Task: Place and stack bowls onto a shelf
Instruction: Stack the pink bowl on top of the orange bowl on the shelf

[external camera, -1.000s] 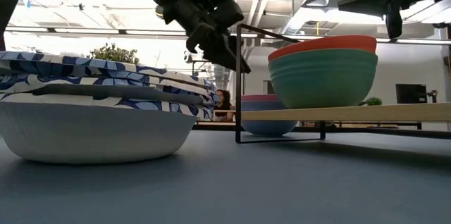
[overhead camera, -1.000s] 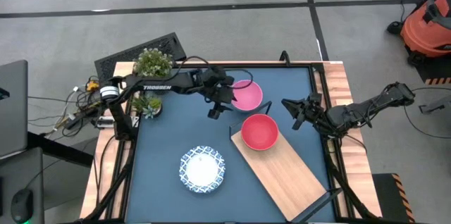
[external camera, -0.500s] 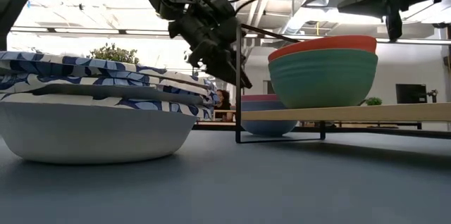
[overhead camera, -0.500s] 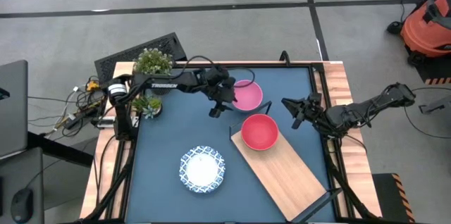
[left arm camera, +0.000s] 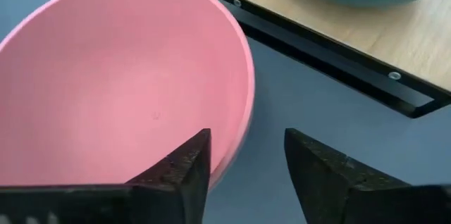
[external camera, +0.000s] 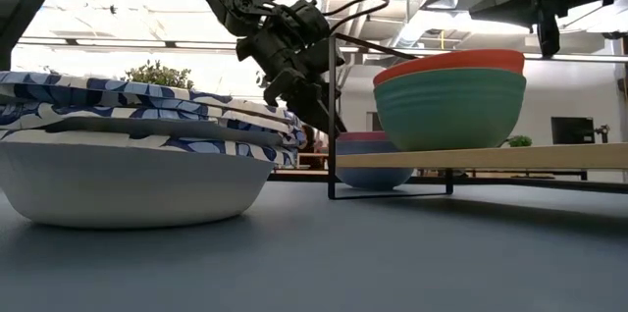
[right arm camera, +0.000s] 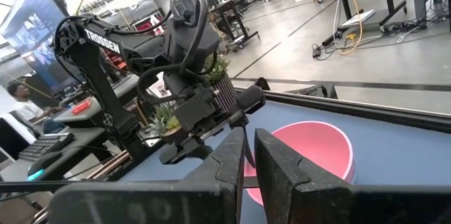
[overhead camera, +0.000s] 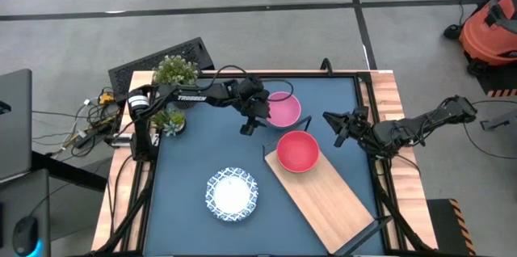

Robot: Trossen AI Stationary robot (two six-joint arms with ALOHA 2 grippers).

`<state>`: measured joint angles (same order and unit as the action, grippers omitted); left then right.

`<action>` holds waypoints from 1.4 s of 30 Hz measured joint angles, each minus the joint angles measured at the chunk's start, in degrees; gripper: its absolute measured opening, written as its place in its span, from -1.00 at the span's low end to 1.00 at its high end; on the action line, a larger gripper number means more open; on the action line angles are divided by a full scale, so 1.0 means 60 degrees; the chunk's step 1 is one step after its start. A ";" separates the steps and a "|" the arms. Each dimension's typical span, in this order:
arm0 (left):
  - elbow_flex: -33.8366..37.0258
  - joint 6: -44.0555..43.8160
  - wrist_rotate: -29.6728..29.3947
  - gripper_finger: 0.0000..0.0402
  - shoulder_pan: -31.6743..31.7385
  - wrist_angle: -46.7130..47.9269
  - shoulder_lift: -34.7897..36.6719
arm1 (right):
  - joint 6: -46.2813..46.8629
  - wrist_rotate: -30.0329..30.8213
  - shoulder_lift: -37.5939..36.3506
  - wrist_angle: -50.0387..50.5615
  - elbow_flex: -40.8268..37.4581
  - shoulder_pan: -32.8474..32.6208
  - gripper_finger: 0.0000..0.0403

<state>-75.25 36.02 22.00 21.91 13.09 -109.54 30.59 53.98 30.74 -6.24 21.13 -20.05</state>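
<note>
Tabletop pink bowl (left arm camera: 120, 83) rim sits between left gripper (left arm camera: 243, 175) fingers.

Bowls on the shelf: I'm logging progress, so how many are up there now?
2: a red bowl nested in a green bowl, stacked at the shelf end nearest the black frame. From above only the red one shows, so more may hide inside.
</note>
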 joint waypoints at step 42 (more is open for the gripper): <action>-0.0727 -0.1059 -0.0051 -1.00 -0.0084 0.1062 0.0153 | -0.0024 0.0011 -0.0002 0.0047 0.0000 -0.0007 -0.69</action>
<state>-79.61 29.67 21.69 21.41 19.46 -108.62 30.45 54.04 30.73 -5.96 21.14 -20.10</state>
